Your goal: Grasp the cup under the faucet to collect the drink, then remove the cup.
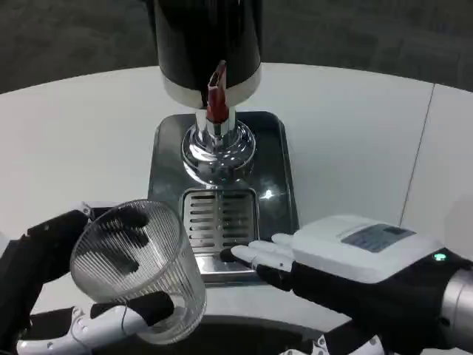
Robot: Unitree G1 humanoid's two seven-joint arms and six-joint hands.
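Note:
A clear ribbed glass cup [140,266] is tilted toward the camera at the lower left, held off the table in my left hand [52,285], whose fingers wrap around its sides. The black drink dispenser [207,44] stands at the back centre, with a red tap lever [216,92] above a chrome spout [218,144]. Below it lies a dark steel drip tray [281,170] with a slotted grate [219,218]. The cup is left of and in front of the grate. My right hand [332,255] hovers at the lower right, fingertips above the tray's front edge.
The white round table [81,140] spreads around the tray. A seam [417,163] runs down the table at the right. Dark floor [369,37] shows beyond the far edge.

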